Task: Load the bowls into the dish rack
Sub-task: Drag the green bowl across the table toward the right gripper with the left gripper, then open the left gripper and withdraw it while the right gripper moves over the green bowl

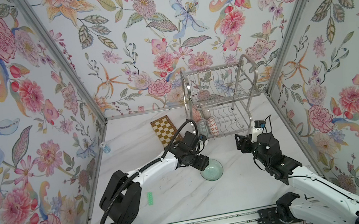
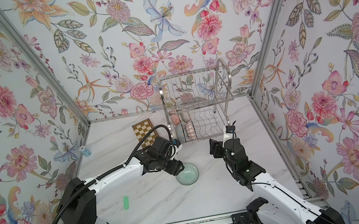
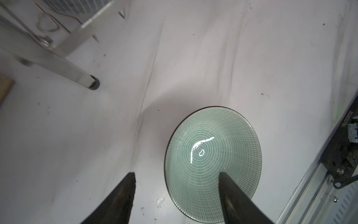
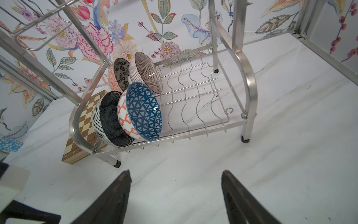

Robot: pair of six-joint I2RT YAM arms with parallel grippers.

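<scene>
Left wrist view shows the left jaws wide apart and holding nothing. They straddle the near rim of the green bowl (image 3: 213, 161), with one finger (image 3: 238, 197) over its inside and the other over the bare bench (image 3: 77, 135). I cannot tell whether either finger touches the bowl. In both top views this bowl sits upright on the bench, in front of the dish rack (image 1: 247, 63) and apart from it.

The left jaws have just let go of that rim and are drawing away. To pinch it well, the jaws should come straight down so the rim stays between them, and close fully before lifting, since the glaze looks slippery. A slow lift should show any slip early.

Right wrist view shows a chessboard (image 4: 85, 124) lying behind the rack's leg. Next to it, four bowls stand on edge at the left end of the lower shelf: a black ribbed bowl (image 4: 112, 120), a blue triangle bowl (image 4: 144, 110), a black floral bowl (image 4: 121, 72) and a brown lined bowl (image 4: 145, 71). The wire slots to their right are free. The green bowl should go in tilted on edge, just beside the blue one and under the upper shelf, without knocking its neighbours.

The right jaws are also open and empty, in front of the rack, and they should stay clear of the path.
</scene>
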